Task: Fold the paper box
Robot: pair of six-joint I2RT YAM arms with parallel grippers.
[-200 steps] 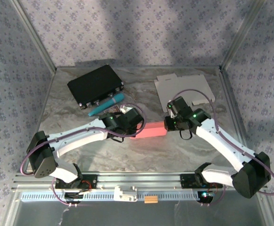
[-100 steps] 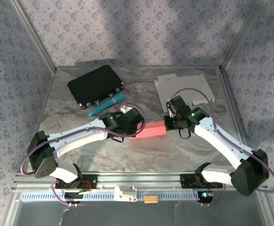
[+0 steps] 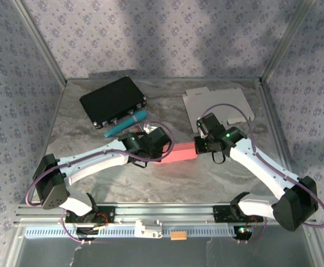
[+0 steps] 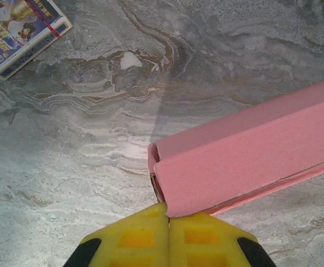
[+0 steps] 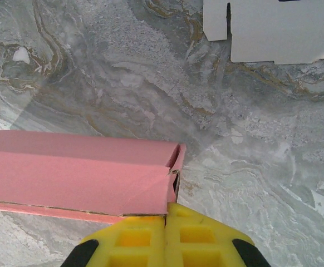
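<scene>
The pink paper box (image 3: 178, 152) lies as a long, narrow tube on the marble table (image 3: 151, 183), midway between my two arms. My left gripper (image 3: 162, 149) is at its left end. In the left wrist view the yellow fingers (image 4: 128, 239) are pressed together, and the left gripper (image 4: 168, 214) touches the lower corner of the box (image 4: 251, 150), whose end flap stands slightly ajar. My right gripper (image 3: 199, 146) is at the right end. There the right gripper (image 5: 166, 214) is shut with its tips against the box (image 5: 78, 172), just under its partly open end flap.
A black case (image 3: 113, 102) and a teal tube (image 3: 126, 123) lie at the back left. A flat white cardboard blank (image 3: 217, 105) (image 5: 273, 28) lies at the back right. A colourful printed packet (image 4: 23, 28) sits just beyond the left gripper. Frame posts and patterned walls enclose the table.
The right gripper's jaws have shut at the box's right end, and its arm has shifted slightly. The left gripper and the box have stayed put.
</scene>
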